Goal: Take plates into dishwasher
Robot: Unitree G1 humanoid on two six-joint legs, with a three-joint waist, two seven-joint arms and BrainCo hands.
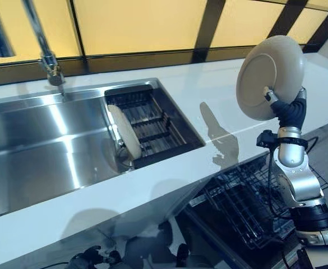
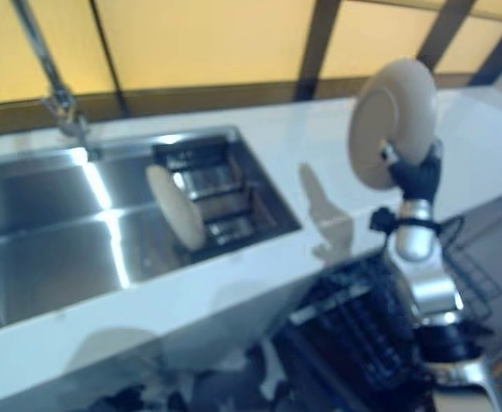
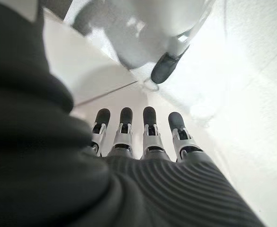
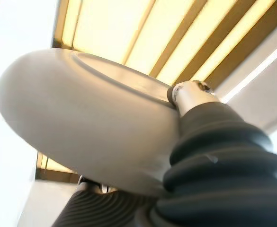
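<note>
Left eye view: right hand [image 1: 281, 106] raised above the white glossy countertop [image 1: 208, 95], curled onto the rim of a round cream plate [image 1: 267, 75]. Held plate is on edge, nearly upright, underside with its foot ring facing the camera, long axis running up and slightly to the right. Matte, smooth, ceramic-looking. A second cream plate [image 1: 125, 131] stands on edge in the dark wire rack [image 1: 152, 126] set in the brushed steel sink [image 1: 40, 151]; it leans a little. Chrome faucet [image 1: 49, 61] at the back of the sink. Below the counter edge, the open dishwasher rack [image 1: 242, 207], dark wire, sits under the right arm.

Right eye view: same layout, held plate [image 2: 392, 120] up over the counter, second plate in the sink rack.

Left wrist view: left hand [image 3: 138, 137] with fingers straight and parallel, holding nothing, white surface past the tips.

Right wrist view: plate's pale convex underside fills the frame, thumb pressed on it, yellow panels behind.
</note>
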